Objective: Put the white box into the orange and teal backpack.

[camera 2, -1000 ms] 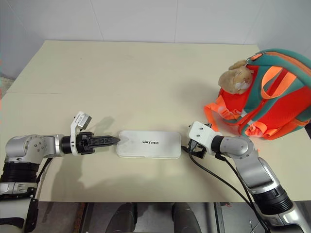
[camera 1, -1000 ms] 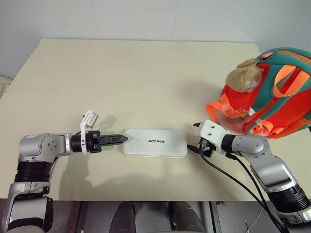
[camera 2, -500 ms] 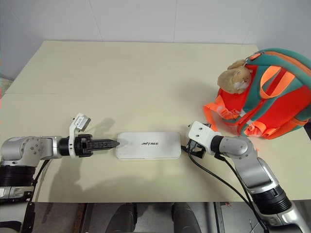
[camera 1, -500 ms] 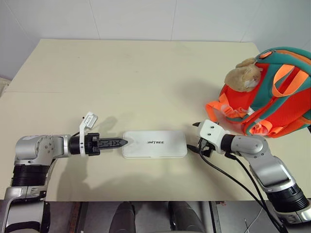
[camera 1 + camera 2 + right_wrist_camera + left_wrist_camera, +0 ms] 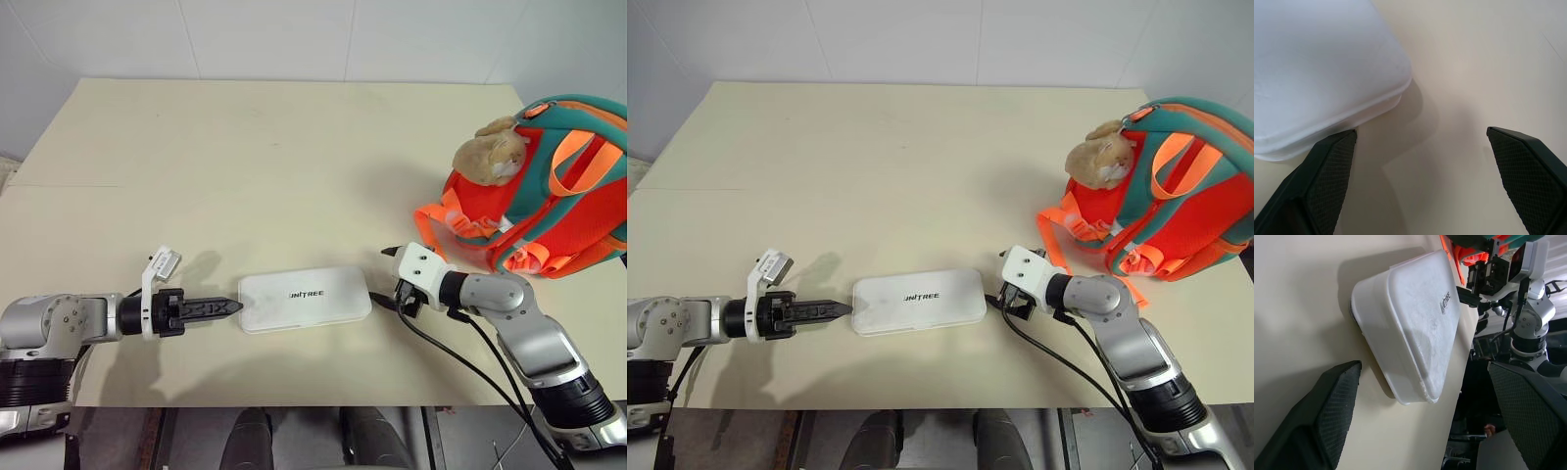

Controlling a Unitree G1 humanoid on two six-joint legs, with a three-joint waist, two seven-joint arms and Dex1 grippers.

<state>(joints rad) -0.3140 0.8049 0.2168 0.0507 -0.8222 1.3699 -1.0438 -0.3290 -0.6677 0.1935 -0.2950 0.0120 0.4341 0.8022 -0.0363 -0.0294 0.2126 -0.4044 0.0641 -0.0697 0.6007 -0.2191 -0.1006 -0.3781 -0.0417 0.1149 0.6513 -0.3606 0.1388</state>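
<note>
The white box (image 5: 305,298) lies flat on the table near its front edge, lettering up and slightly skewed. My left gripper (image 5: 233,307) is open, pointing at the box's left end from just short of it; in the left wrist view the box (image 5: 1410,328) lies ahead of the spread fingers (image 5: 1327,416). At the box's right end my right gripper (image 5: 394,276) is open, and in the right wrist view one box corner (image 5: 1322,68) sits by one finger (image 5: 1327,171). The orange and teal backpack (image 5: 554,186) stands at the table's right edge with a tan plush charm (image 5: 495,152) on it.
The beige table (image 5: 274,166) is bare behind the box. Orange straps (image 5: 446,220) trail from the backpack toward my right gripper. Black cables (image 5: 460,357) hang from my right arm over the table's front edge. A white wall rises behind the table.
My left gripper has drawn back to the left and toward the table's front edge. The white box has slid slightly left and turned a little. My right gripper has hardly moved.
</note>
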